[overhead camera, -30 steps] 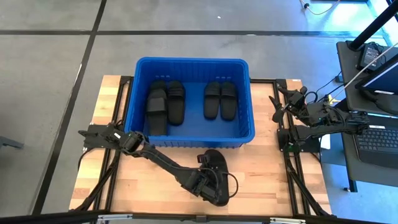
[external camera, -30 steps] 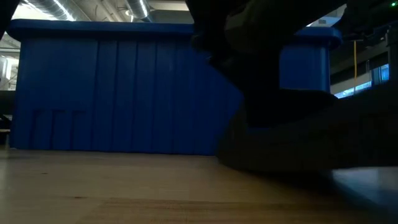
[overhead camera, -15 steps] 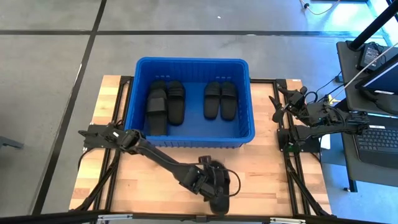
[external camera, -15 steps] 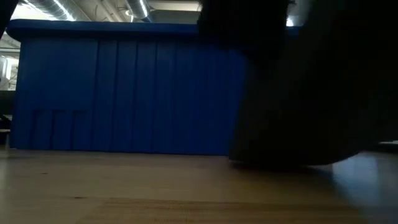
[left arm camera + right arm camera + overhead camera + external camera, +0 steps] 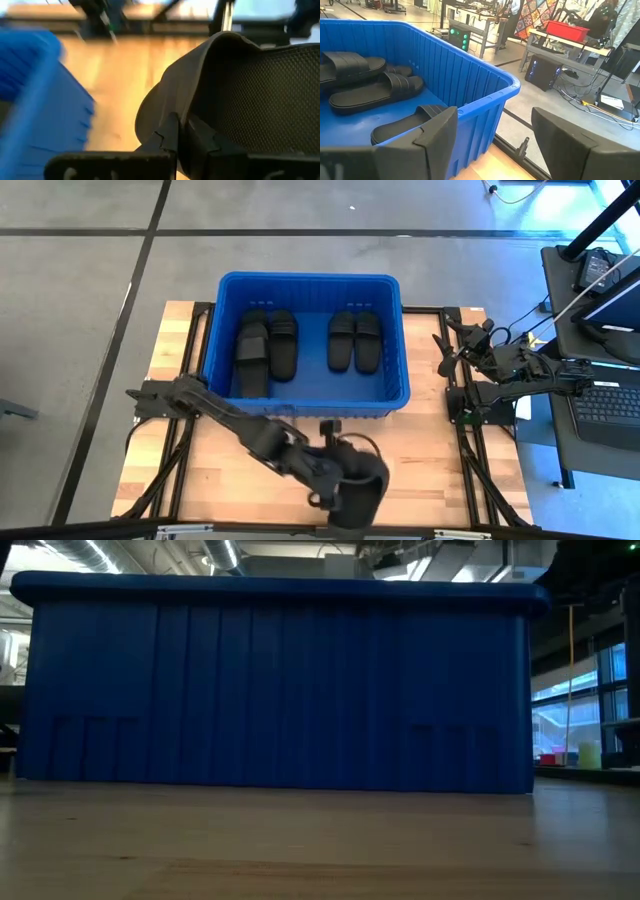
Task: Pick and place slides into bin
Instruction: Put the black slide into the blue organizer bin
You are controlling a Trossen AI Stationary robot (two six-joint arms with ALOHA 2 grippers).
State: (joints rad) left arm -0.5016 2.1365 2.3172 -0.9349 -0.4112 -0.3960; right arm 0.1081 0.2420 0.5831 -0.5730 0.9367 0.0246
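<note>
While five matte black slide sandals (image 5: 300, 345) lie in the large bright blue plastic tub (image 5: 305, 283), the left gripper (image 5: 182, 137) grips another sandal (image 5: 358, 485) above the table, and the right gripper (image 5: 492, 145) waits open.

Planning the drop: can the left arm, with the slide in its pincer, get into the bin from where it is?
Probably yes. The left pincer is shut on the slide, lifted off the table, and the bin stands open-topped just ahead with bare floor between the slide groups.

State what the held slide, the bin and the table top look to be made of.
Slide held in the left gripper: probably foam or rubber, matte black, with a fine dotted texture inside. Bin: moulded plastic, bright blue, ribbed walls. Table top: wood, pale planks with visible grain.
</note>
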